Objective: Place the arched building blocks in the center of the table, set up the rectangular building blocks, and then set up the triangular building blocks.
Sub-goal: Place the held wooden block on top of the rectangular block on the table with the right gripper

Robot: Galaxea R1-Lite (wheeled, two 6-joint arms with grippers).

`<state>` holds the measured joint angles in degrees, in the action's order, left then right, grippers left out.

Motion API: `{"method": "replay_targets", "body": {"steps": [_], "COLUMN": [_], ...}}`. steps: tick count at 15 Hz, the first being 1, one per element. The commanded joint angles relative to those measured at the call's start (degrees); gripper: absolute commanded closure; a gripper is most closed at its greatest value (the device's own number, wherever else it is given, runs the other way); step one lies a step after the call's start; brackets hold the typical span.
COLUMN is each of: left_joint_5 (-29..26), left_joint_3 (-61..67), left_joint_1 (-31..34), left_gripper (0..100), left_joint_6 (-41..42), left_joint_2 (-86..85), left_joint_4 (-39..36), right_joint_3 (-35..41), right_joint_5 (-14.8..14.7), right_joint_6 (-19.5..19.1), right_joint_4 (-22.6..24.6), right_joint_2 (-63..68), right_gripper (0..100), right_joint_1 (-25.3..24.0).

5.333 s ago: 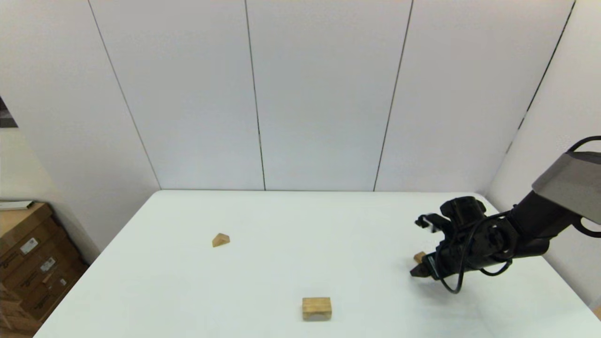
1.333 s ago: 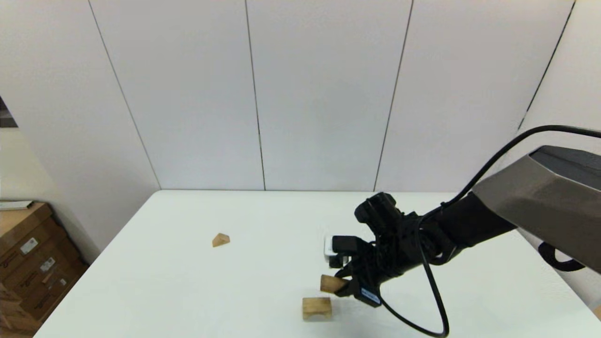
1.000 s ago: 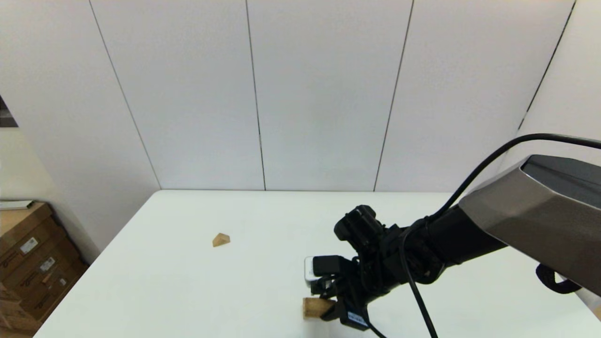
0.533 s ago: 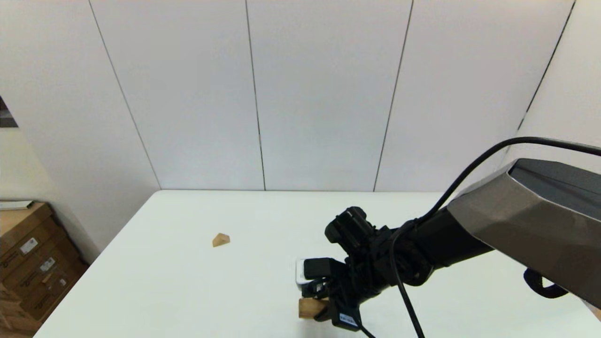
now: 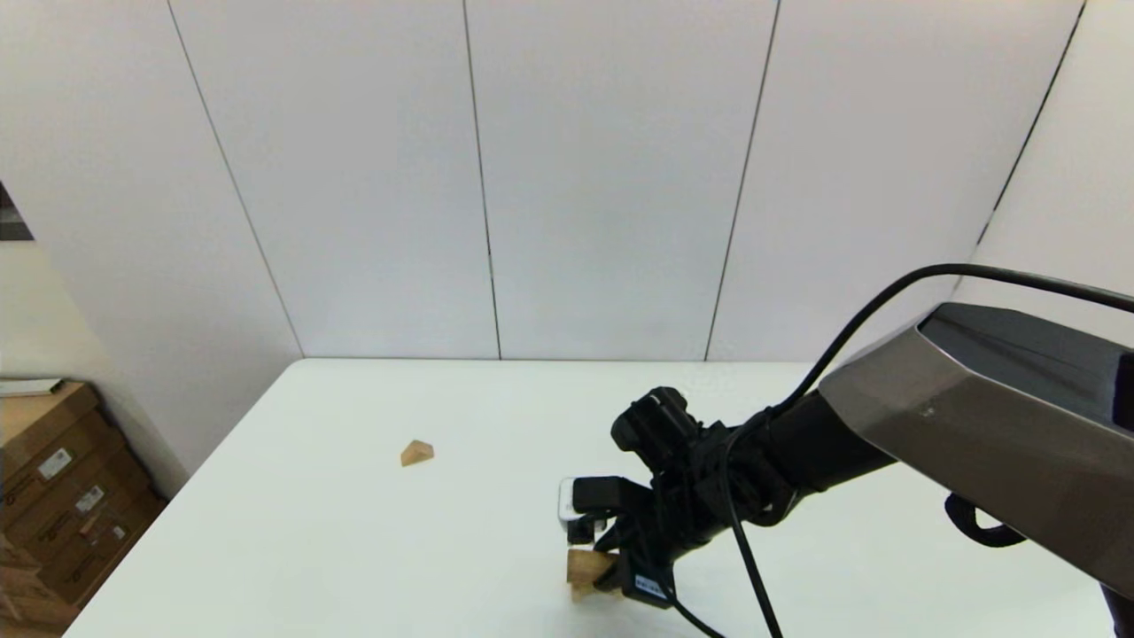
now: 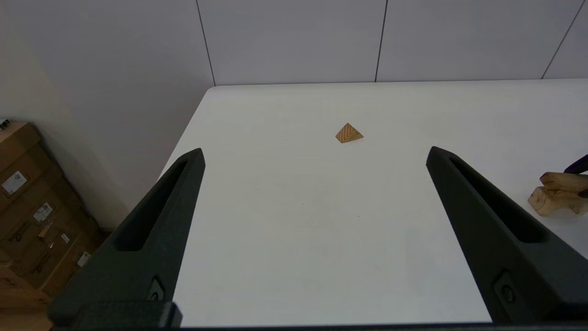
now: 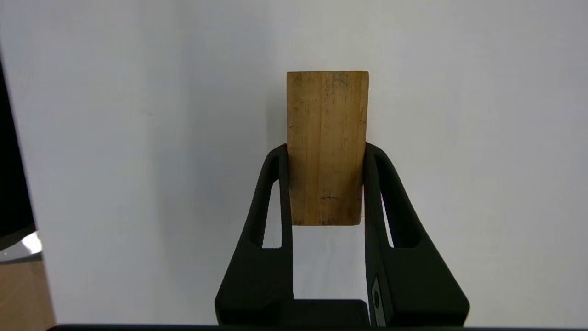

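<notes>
My right gripper [image 5: 611, 567] is shut on the rectangular block [image 5: 585, 564], a flat wooden slab. It holds the slab just over the arched block [image 5: 581, 592] near the table's front middle. In the right wrist view the slab [image 7: 327, 147] sits between the black fingers [image 7: 271, 193] and hides the arch. The left wrist view shows the slab [image 6: 564, 181] lying on or just above the arch [image 6: 549, 203]. The triangular block [image 5: 416, 453] rests alone on the left half of the white table [image 5: 354, 532], also seen as the wedge [image 6: 348, 133]. My left gripper [image 6: 316, 151] is open and parked at the table's front left.
Cardboard boxes [image 5: 53, 496] are stacked on the floor past the table's left edge. White wall panels close off the back and the right side. The right arm's black cable [image 5: 886, 301] loops above the table.
My right gripper has carried the rectangular block from the table's right side to the arched block and now holds it just over the arch. The triangular block has not moved.
</notes>
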<state>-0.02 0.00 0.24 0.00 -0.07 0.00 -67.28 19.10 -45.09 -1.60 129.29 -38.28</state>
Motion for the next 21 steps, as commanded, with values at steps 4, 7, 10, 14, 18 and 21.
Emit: {"method": "replay_targets", "body": {"steps": [4,7,10,14,18,21], "left_joint_5": [-0.1,0.0,0.0,0.0,0.0,0.0], "left_joint_3": [0.0,0.0,0.0,0.0,0.0,0.0], "left_joint_1": [0.0,0.0,0.0,0.0,0.0,0.0], "left_gripper": [0,0,0,0,0,0], "left_joint_6": [0.0,0.0,0.0,0.0,0.0,0.0], "left_joint_2": [0.1,0.1,0.1,0.1,0.1,0.1], "left_joint_4": [0.0,0.0,0.0,0.0,0.0,0.0], "right_joint_3": [-0.1,0.1,0.7,1.3,1.3,1.3], "right_joint_5": [-1.3,-1.4,-1.3,-1.4,-1.4,-1.4], "right_joint_6": [-0.7,-0.8,-1.0,-1.3,-1.3,-1.3], "right_joint_4": [-0.1,-0.5,-0.5,-0.3,-0.2,0.0], "right_joint_2": [0.2,-0.1,-0.7,-0.5,0.0,0.1], "right_gripper": [100,100,100,100,100,100], "right_joint_1": [0.7,0.8,0.6,0.3,-0.4,-0.4]}}
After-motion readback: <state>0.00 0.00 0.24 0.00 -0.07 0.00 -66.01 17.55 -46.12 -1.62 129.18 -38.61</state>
